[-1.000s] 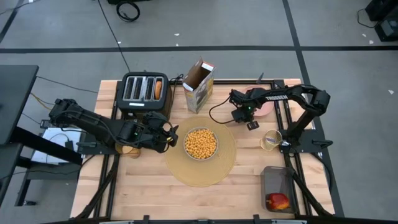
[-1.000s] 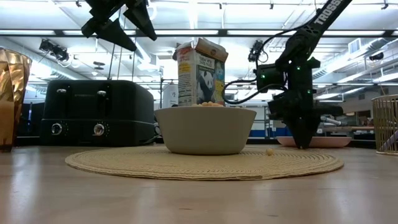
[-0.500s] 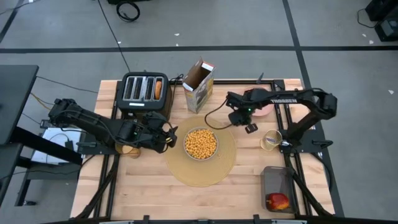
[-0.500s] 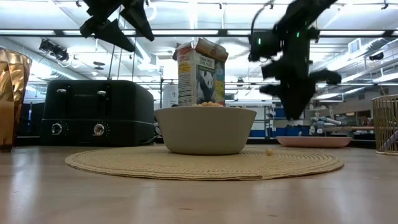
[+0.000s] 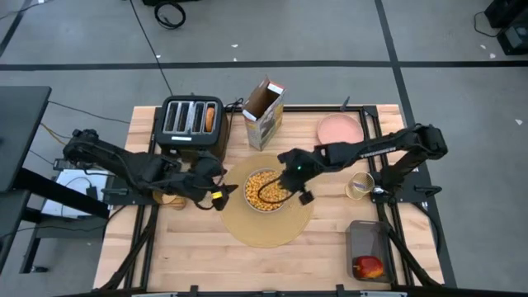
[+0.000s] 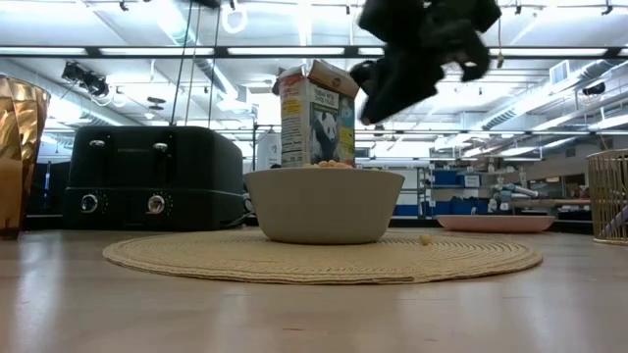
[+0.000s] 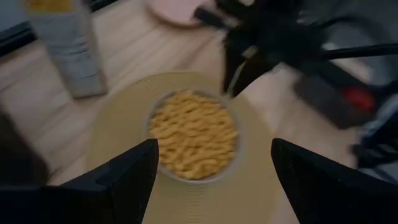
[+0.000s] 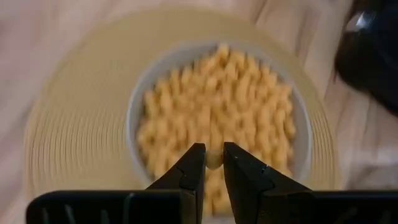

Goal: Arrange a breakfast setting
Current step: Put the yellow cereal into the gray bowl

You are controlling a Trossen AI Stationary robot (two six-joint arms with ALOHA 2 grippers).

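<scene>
The pale grey bowl (image 5: pixel 266 190), full of yellow cereal, stands on the round tan placemat (image 5: pixel 266 224) at mid table. It also shows in the low view (image 6: pixel 324 204). My right gripper (image 5: pixel 300 193) hangs above the bowl's right side, shut on a small round piece of yellow cereal. My left gripper (image 5: pixel 219 192) is open and empty left of the bowl. The pink plate (image 5: pixel 339 128) lies at the far right. The amber cup (image 6: pixel 20 147) stands at the left. The red apple (image 5: pixel 369 266) lies in a dark container. A bread piece (image 5: pixel 209 118) sticks out of the toaster. My right gripper pinches the cereal piece between its two fingers (image 8: pixel 193 168), which slant down from above. It sits between the fingertips, clear of the bowl.
A black toaster (image 5: pixel 191 122) and an open cereal box (image 5: pixel 264 111) stand at the far edge. A wire cup (image 5: pixel 359 185) stands right of the placemat. One loose cereal piece (image 6: pixel 424 238) lies on the placemat's right side. The near part of the table is bare wood.
My right gripper has risen from the table beside the pink plate and swung toward the table's left, ending above the bowl. My left gripper has shifted a little toward the near edge.
</scene>
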